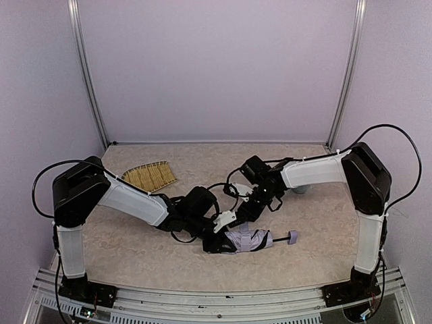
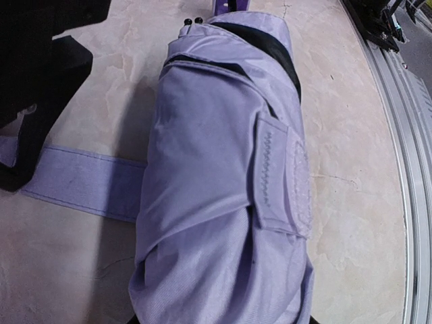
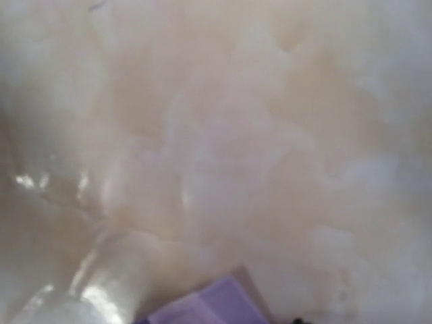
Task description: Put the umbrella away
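The umbrella (image 1: pixel 248 240) lies folded on the table between the arms, a pale lavender bundle with black lining at its edges and its handle knob (image 1: pixel 292 236) pointing right. In the left wrist view the bundle (image 2: pixel 216 169) fills the middle of the frame. My left gripper (image 1: pixel 217 241) is closed round its left end, with the fingers almost hidden under the fabric. The closing strap (image 2: pixel 81 181) stretches flat to the left, to my black right gripper (image 1: pixel 244 210), which is closing on the strap's end (image 3: pixel 202 309). The right wrist view is blurred, very close to the table.
A woven straw mat (image 1: pixel 150 177) lies at the back left. A small grey object (image 1: pixel 300 190) sits behind the right forearm. The metal rail (image 2: pixel 405 148) runs along the table's near edge, close to the umbrella.
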Available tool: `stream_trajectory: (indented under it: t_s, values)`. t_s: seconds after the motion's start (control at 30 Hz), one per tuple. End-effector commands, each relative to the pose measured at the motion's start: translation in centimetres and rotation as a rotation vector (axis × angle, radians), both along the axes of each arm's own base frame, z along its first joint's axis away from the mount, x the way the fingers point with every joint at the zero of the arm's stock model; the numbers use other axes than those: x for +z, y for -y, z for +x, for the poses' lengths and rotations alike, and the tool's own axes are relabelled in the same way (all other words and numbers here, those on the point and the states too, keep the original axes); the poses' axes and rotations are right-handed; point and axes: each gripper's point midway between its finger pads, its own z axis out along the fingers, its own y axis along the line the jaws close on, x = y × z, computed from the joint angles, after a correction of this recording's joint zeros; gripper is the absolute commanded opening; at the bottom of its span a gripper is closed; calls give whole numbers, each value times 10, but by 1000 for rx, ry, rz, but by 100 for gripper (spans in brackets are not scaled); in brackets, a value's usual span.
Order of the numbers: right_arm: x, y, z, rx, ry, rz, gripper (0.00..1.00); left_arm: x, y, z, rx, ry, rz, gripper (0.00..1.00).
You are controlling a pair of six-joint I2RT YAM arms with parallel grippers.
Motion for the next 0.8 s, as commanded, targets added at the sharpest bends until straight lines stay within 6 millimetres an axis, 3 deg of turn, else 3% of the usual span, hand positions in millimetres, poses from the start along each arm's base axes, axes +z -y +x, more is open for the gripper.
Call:
stream_trajectory:
  t_s: [0.0,0.1,0.23,0.37,0.53,0.67,0.77]
  values:
    - [-40,22,-37,40,-56,-202,43,-100,-82,-37,39,-142,418,0]
    - [-41,30,-36,10,-30,-242,32,-100,-82,-37,38,-142,417,0]
    - [-41,29,-41,1,-36,-223,0,-100,-82,-37,38,-146,417,0]
    - [-18,11,-41,-1,-29,-105,0,-100,-82,-37,36,-151,415,0]
    - [56,-22,-28,-11,24,169,0,-100,-83,-37,36,-162,415,0]
    - [104,-37,-38,42,44,331,0,-100,-83,-36,35,-166,414,0]
    - [111,-35,-50,57,21,366,0,-101,-83,-36,37,-187,411,0]
